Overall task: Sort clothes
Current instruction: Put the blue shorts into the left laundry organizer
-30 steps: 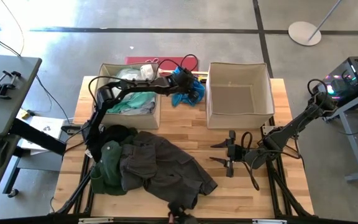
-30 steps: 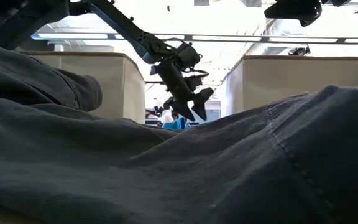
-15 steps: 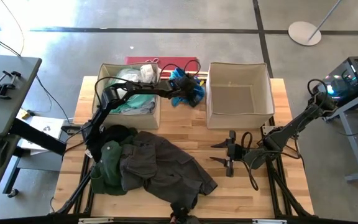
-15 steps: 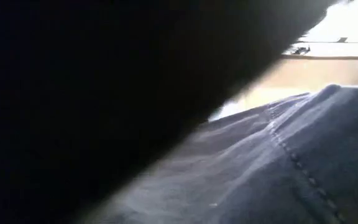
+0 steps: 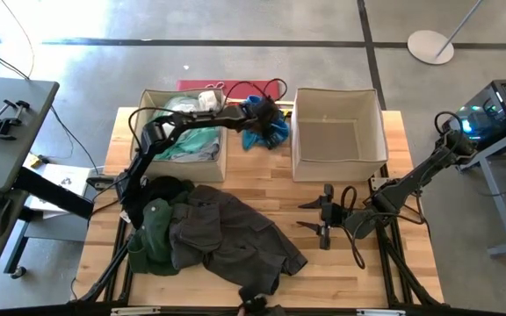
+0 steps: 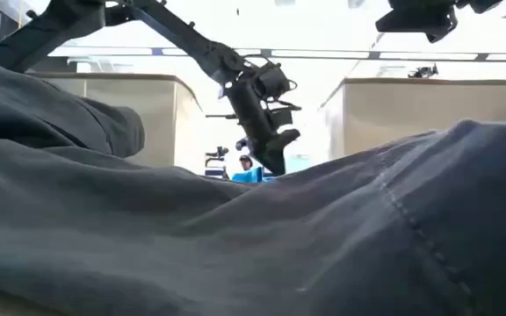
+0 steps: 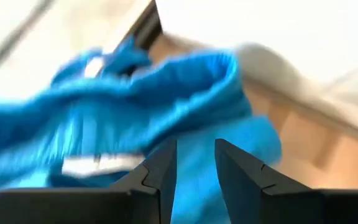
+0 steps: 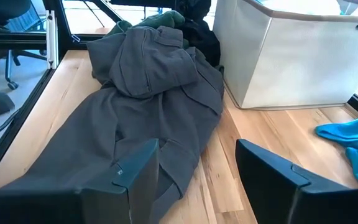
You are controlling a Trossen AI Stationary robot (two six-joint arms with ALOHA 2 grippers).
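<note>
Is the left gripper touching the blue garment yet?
Cannot tell. In the left wrist view the left gripper has open jaws right over the blue garment, but the blur hides any contact. The high view overlaps them too.

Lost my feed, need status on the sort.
Left gripper open over blue garment between the bins. Right gripper open, parked. Charcoal pile unsorted.

From overhead I get even, soft light with faint shadows. My table-level feed is backlit, ceiling glare washing out the room, the grey garment (image 6: 323, 237) dim. The left wrist feed smears the blue cloth (image 7: 135, 99).
</note>
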